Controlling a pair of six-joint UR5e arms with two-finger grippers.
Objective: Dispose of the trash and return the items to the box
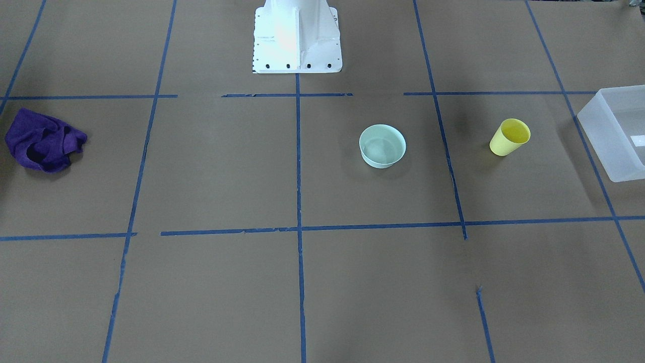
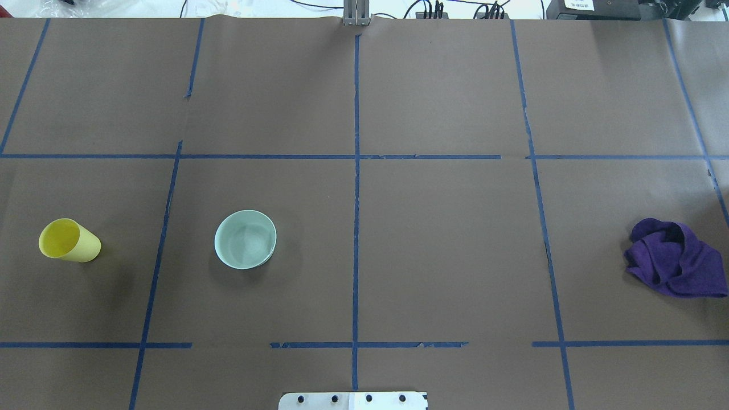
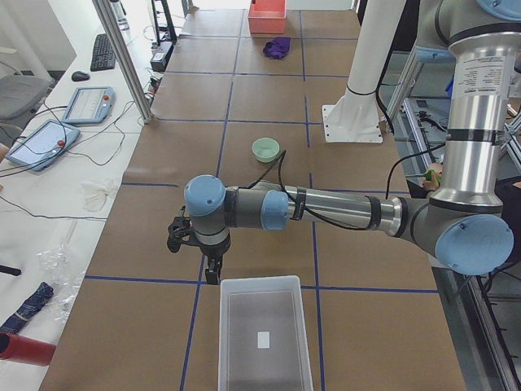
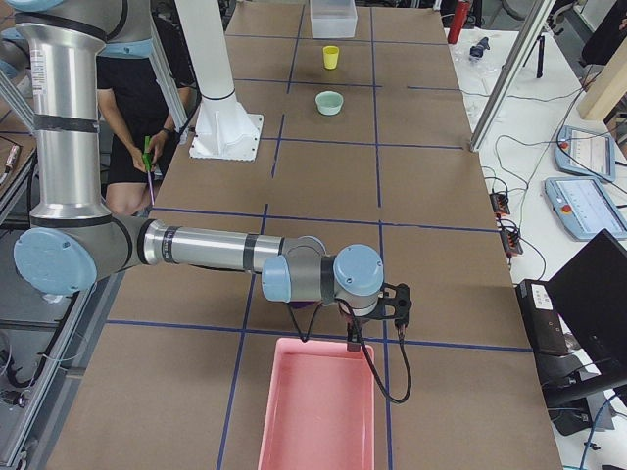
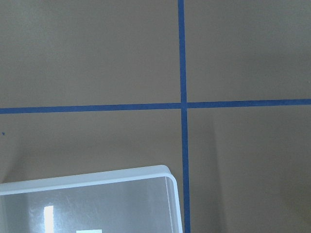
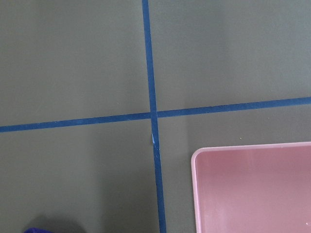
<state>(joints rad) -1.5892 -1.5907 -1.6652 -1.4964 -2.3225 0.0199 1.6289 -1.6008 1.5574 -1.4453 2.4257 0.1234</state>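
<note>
A small yellow cup [image 1: 510,137] stands on the brown table, on the robot's left side [image 2: 68,240]. A pale mint-green bowl [image 1: 382,146] stands nearer the middle [image 2: 245,239]. The translucent white box [image 1: 612,146] sits at the table's left end, beyond the cup, and looks empty [image 3: 223,342]. My left gripper [image 3: 212,277] hangs point-down just before the box's near rim [image 5: 97,175]; I cannot tell whether it is open. My right gripper [image 4: 353,343] hangs at the other end of the table; I cannot tell its state either. Neither wrist view shows fingers.
A crumpled purple cloth [image 1: 43,140] lies on the robot's right side [image 2: 675,265]. A pink bin [image 4: 277,392] sits at the table's right end, below my right gripper [image 6: 194,194]. The white post stands at the table's edge. Blue tape lines cross the table.
</note>
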